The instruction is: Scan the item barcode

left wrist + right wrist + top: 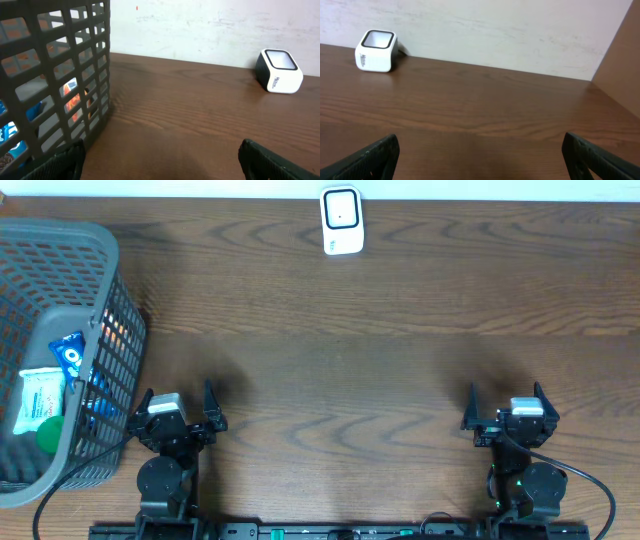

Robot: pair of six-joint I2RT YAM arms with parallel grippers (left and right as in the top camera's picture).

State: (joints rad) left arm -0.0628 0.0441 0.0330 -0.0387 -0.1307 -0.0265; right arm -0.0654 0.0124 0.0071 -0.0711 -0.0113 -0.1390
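Observation:
A white barcode scanner (341,221) stands at the table's far edge, also seen at far right in the left wrist view (279,71) and far left in the right wrist view (376,51). Packaged items lie in a grey mesh basket (100,250) at the left: a blue packet (68,354), a white pack (40,398) and a green round thing (49,434). My left gripper (178,402) sits open just right of the basket near the front edge, nothing between its fingers (260,159). My right gripper (504,402) is open and empty at the front right.
The basket wall (60,75) fills the left of the left wrist view, close to the left finger. A white wall runs behind the table. A dark cable (585,480) loops by the right arm's base. A wooden side panel (625,55) rises at the table's right.

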